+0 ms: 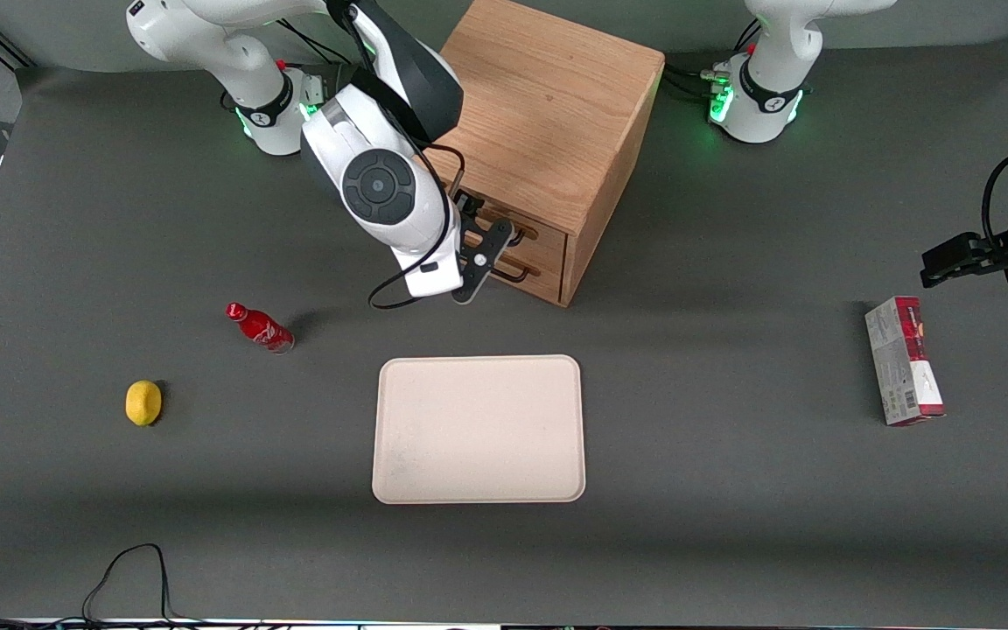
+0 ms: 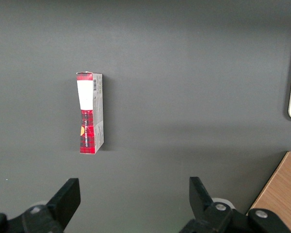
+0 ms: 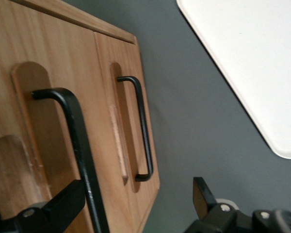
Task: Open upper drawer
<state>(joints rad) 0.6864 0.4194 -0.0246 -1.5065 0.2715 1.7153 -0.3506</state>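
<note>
Wooden cabinet sat at upper center of the front view on the grey worktop. Upper drawer was shut. Gripper, fingers spread, sat w/ one finger at the drawer's black handle, not pinching it.

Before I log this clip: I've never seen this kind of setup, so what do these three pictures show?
Two white robot arms stand at a dark table. One picture looks down from the front; the other two come from cameras on each arm's wrist. The working arm's claw is open at the front of a wooden cabinet, one finger beside the upper drawer's black handle, holding nothing yet. The lower drawer sits below it, shut. On the table lie a cream tray, a red bottle, a lemon and a red-and-white carton.
</note>
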